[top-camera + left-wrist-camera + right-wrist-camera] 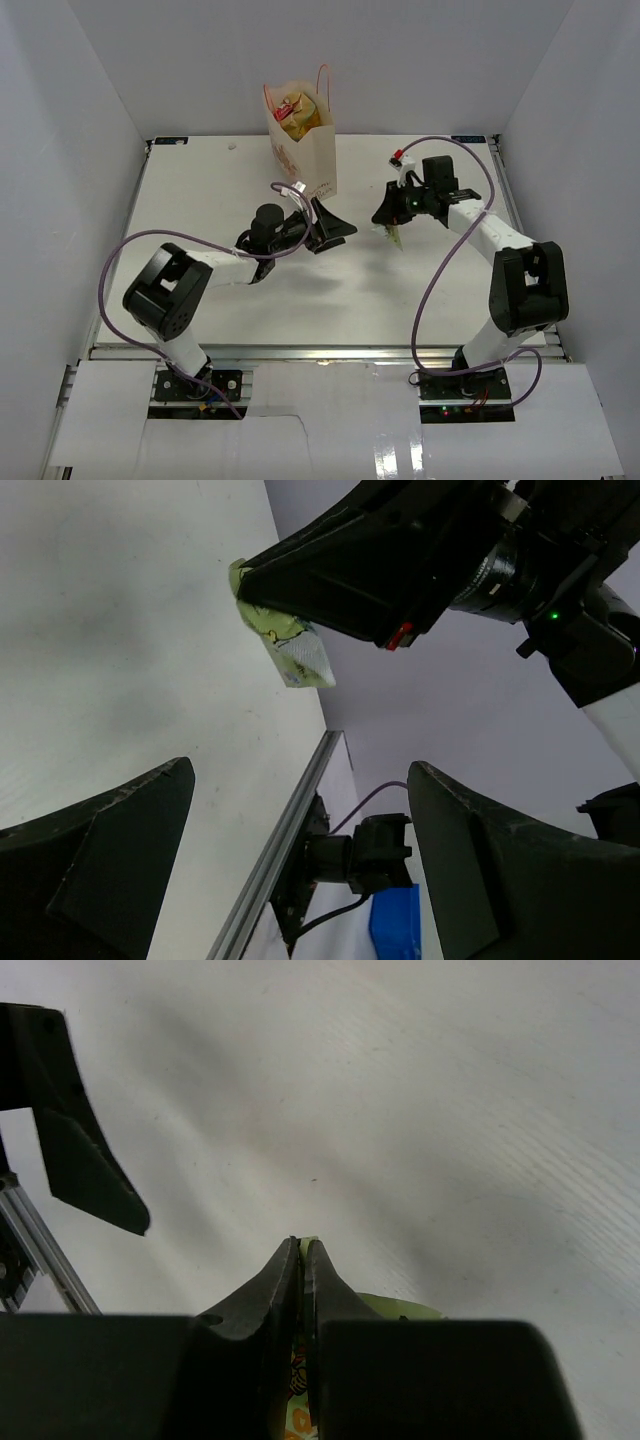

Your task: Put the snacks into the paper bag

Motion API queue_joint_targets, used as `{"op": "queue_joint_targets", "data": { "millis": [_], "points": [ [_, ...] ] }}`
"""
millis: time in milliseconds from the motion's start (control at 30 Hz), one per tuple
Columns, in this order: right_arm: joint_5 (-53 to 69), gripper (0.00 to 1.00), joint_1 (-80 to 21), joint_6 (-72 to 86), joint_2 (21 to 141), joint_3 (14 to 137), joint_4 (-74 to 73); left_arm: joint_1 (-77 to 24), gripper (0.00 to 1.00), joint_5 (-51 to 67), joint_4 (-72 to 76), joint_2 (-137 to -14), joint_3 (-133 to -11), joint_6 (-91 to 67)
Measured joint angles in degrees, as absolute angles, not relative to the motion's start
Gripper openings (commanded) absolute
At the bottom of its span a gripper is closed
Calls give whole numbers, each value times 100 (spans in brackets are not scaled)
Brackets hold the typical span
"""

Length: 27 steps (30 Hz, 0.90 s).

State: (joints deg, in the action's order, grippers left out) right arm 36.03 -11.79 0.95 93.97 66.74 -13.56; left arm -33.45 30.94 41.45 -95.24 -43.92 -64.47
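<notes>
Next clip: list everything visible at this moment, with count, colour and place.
paper bag: one, cream with red-orange handles, upright at the far side of the table
snacks in the bag: yellow and red showing at its mouth, count unclear
green packet: one, light green, pinched in the right gripper, right of centre
table: one, white
left gripper: open, empty, near the bag's base
right gripper: shut on the green packet

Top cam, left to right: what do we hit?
Left arm's elbow → left gripper, open → right gripper, shut on the light green packet → right arm's elbow. Paper bag overlaps the left gripper, omitted.
</notes>
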Motion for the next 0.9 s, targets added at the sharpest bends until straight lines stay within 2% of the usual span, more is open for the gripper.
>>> {"op": "queue_joint_targets", "data": {
  "millis": [167,267,300,467,733,900],
  "points": [
    [3238,8,-1767,115,9369,6587,-1208,-3487,97,3273,4797,-10064,-4429,-7081],
    [3061,8,-2016,137,9369,6587,-1133,-3577,91,3286,4943,-10116,-4429,-7275],
    [3011,8,-2086,148,9369,6587,-1122,-3594,84,3286,5015,-10116,-4429,-7306],
    [2869,8,-2298,224,9369,6589,-1044,-3640,71,3284,5196,-10116,-4429,-7450],
    [2832,8,-2449,329,9369,6591,-1044,-3642,65,3282,5225,-10197,-4429,-7505],
    [2928,8,-2484,419,9334,6630,-1046,-3651,54,3284,5146,-10289,-4466,-7485]
  ]
}}
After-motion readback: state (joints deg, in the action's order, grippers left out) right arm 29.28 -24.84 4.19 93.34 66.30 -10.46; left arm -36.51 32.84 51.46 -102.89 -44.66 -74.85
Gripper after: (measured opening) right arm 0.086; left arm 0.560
